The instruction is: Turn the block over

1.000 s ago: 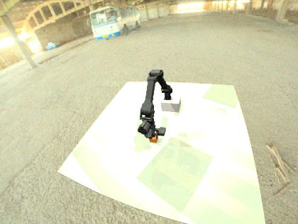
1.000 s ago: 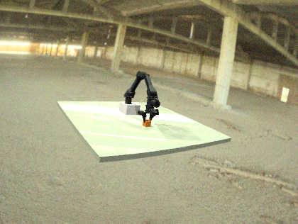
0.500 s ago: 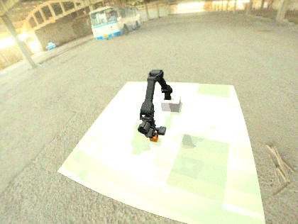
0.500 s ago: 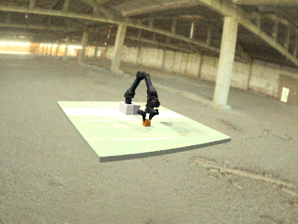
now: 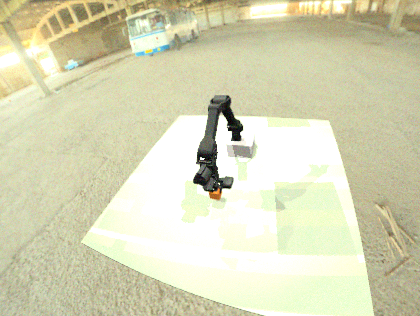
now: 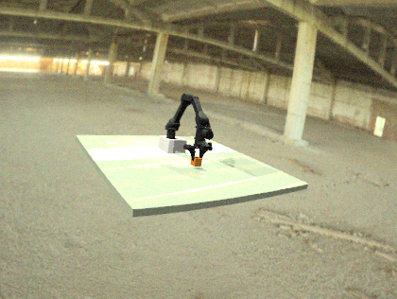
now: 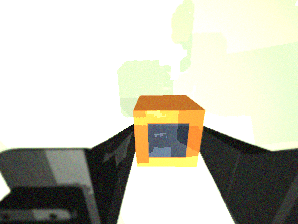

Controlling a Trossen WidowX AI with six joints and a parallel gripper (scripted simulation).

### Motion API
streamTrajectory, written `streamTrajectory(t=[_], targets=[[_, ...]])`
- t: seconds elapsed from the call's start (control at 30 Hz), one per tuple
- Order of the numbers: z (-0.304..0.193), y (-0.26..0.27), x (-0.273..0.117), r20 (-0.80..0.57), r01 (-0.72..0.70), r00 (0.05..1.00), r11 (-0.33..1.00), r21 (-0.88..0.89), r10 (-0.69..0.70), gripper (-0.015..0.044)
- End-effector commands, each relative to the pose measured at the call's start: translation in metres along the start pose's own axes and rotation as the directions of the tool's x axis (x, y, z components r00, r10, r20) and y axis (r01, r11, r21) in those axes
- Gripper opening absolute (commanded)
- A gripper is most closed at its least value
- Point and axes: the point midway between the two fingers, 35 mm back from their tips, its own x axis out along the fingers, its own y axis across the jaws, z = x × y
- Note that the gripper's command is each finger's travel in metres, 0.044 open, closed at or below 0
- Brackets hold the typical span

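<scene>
An orange block (image 5: 215,194) (image 6: 196,162) (image 7: 169,103) is in the gripper (image 5: 215,189) (image 6: 197,158) (image 7: 168,140). The gripper points down and is shut on the block, one finger on each side. The block's marked side, with a dark blue-grey square (image 7: 168,140), faces the wrist camera, so it is up. In the exterior view the block seems slightly above the pale table (image 5: 320,280) (image 6: 142,196), with a faint shadow below it. The block's underside is hidden.
The arm's light grey base box (image 5: 241,148) (image 6: 171,144) stands on the table behind the block. The table's front edge (image 6: 217,201) shows in the exterior view.
</scene>
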Motion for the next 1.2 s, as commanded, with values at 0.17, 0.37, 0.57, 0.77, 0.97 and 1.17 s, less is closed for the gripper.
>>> streamTrajectory(t=[0.17,0.37,0.57,0.77,0.97,1.17], targets=[[0.002,0.0001,0.0006,0.132,-0.004,0.991,1.0,0.002,0.004,0.0],[0.0019,0.0,0.0026,0.219,-0.005,0.976,1.0,0.003,0.004,0.0],[0.0004,0.0,0.003,0.305,-0.005,0.952,1.0,0.002,0.004,0.0],[-0.0025,0.0001,0.0018,0.388,-0.004,0.922,1.0,0.001,0.003,0.0],[-0.0063,0.0004,-0.0006,0.459,-0.003,0.888,1.0,0.0,0.002,0.0],[-0.0056,0.0003,0.001,0.47,-0.003,0.883,1.0,0.001,0.002,0.0]])
